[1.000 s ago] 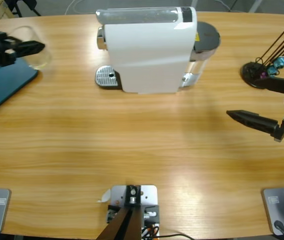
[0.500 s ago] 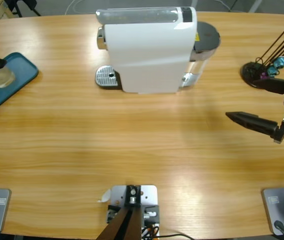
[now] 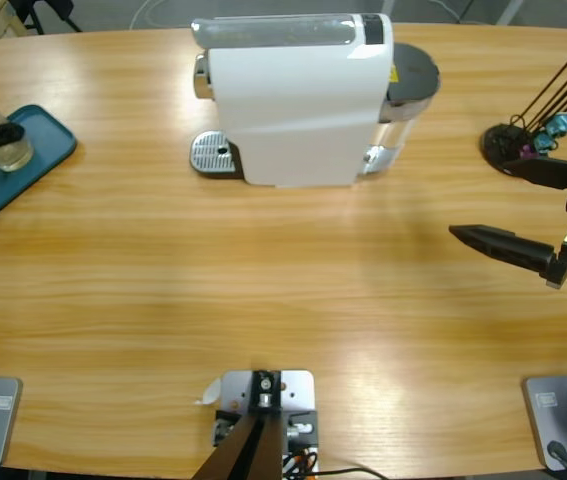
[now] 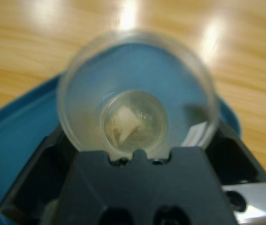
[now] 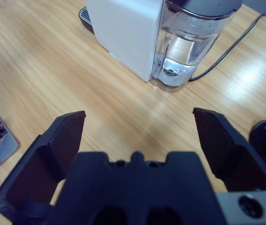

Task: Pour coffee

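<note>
We've got the left gripper [image 4: 137,145] letting go of the clear cup [image 3: 9,150] on the teal tray [image 3: 23,175] at far left, so the coffee machine's drip tray [image 3: 215,155] lies off to our right, while the right gripper [image 3: 538,215] hangs wide open and empty.

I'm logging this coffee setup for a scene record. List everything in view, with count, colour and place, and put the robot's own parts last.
Coffee machine: one, white with a clear water tank at its right, far middle of the table.
Drip tray: one, silver, at the machine's left foot.
Glass cup: one, clear, on the blue tray at far left.
Tray: one, teal blue, far left edge.
Capsule holder: one, black round base with thin black rods and small blue and purple pieces, far right.
Table: one, light wood.
Left end effector: black, opening around the cup.
Right end effector: black, jaws wide apart, holding nothing, at the right edge.
</note>
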`<state>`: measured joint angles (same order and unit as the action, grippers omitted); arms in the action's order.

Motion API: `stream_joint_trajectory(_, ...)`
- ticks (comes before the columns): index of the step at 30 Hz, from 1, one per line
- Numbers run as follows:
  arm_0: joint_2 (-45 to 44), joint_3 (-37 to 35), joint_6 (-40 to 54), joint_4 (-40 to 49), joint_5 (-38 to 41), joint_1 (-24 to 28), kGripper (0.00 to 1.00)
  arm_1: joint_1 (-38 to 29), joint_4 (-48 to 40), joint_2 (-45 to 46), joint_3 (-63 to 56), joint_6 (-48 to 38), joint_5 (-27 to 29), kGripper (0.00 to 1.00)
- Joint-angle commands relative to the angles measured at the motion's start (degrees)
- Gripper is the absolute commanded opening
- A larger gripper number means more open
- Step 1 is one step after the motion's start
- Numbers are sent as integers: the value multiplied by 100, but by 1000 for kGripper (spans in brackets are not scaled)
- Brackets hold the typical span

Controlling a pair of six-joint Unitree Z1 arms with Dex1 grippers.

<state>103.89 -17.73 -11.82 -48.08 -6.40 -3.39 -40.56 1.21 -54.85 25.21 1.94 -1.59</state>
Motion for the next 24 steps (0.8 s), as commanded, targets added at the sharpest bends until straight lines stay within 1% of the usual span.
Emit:
stream_joint_trajectory(1,603,846,-91,-1676,157,40,996,-40,-42,9,-130,25,-72,1000)
stream_joint_trajectory(3,424,1033,-108,-1801,204,40,996,-40,-42,9,-130,25,-70,1000)
stream_joint_trajectory(5,60,1217,-112,-1801,294,35,996,-40,-42,7,-130,25,-70,1000)
stream_joint_trajectory(9,-1048,1609,-270,-1622,324,-104,996,-40,-42,-24,-121,25,-70,1000)
stream_joint_trajectory(10,-1303,1637,-293,-1504,320,-130,996,-40,-42,-26,-121,25,-70,1000)
stream_joint_trajectory(12,-1849,1535,-300,-992,315,-136,996,-40,-42,-26,-125,25,-70,1000)
stream_joint_trajectory(15,-2872,895,-288,412,315,-150,996,-40,-42,-26,-130,25,-70,1000)
stream_joint_trajectory(17,-3509,154,-187,1639,324,-174,996,-40,-42,-33,-130,25,-70,1000)
stream_joint_trajectory(18,-3755,-328,-85,2247,336,-215,996,-40,-42,-36,-127,25,-70,1000)
stream_joint_trajectory(19,-3839,-701,-15,2657,347,-264,996,-40,-42,-47,-121,25,-70,1000)
stream_joint_trajectory(20,-3865,-992,32,2954,371,-329,996,-40,-42,-52,-121,25,-70,1000)
stream_joint_trajectory(22,-3799,-1341,48,3226,544,-580,996,-40,-42,-61,-121,25,-70,1000)
stream_joint_trajectory(24,-3595,-1425,62,3261,818,-1062,996,-40,-42,-61,-121,25,-70,1000)
